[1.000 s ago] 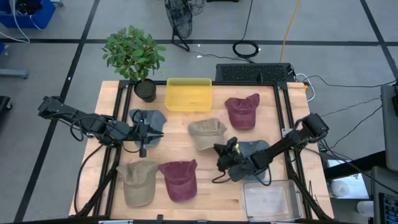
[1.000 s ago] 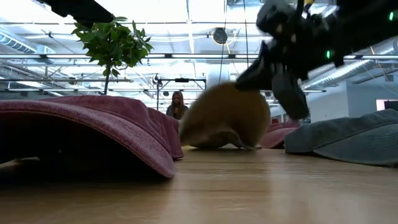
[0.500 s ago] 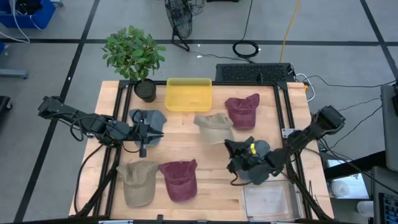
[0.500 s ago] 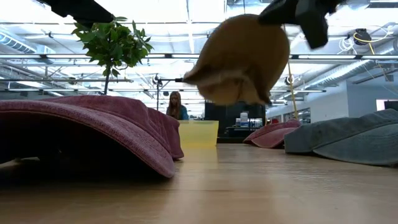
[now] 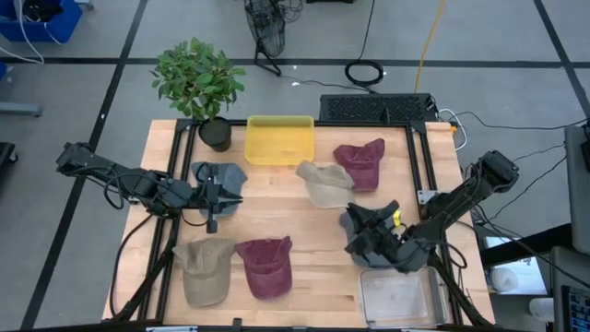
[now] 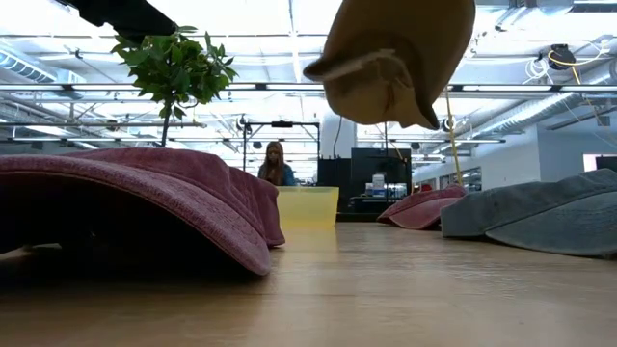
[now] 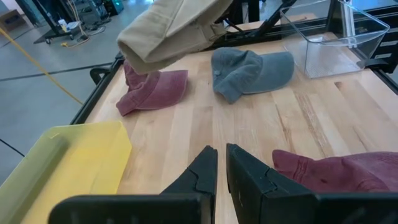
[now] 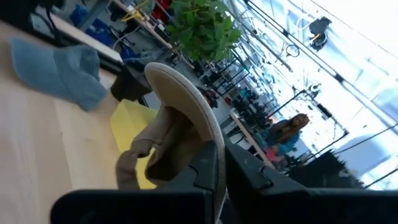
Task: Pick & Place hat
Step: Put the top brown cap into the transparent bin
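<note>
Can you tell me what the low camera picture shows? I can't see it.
A tan hat hangs in the air above the wooden table. A maroon hat lies close by, with a yellow bin farther back.

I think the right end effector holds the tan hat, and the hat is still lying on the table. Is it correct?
Not quite. The right end effector does hold the tan hat, but the hat is lifted off the table; the low view shows it hanging in the air well above the wood.

Tan hat [image 5: 324, 183] higher, farther right.
</note>
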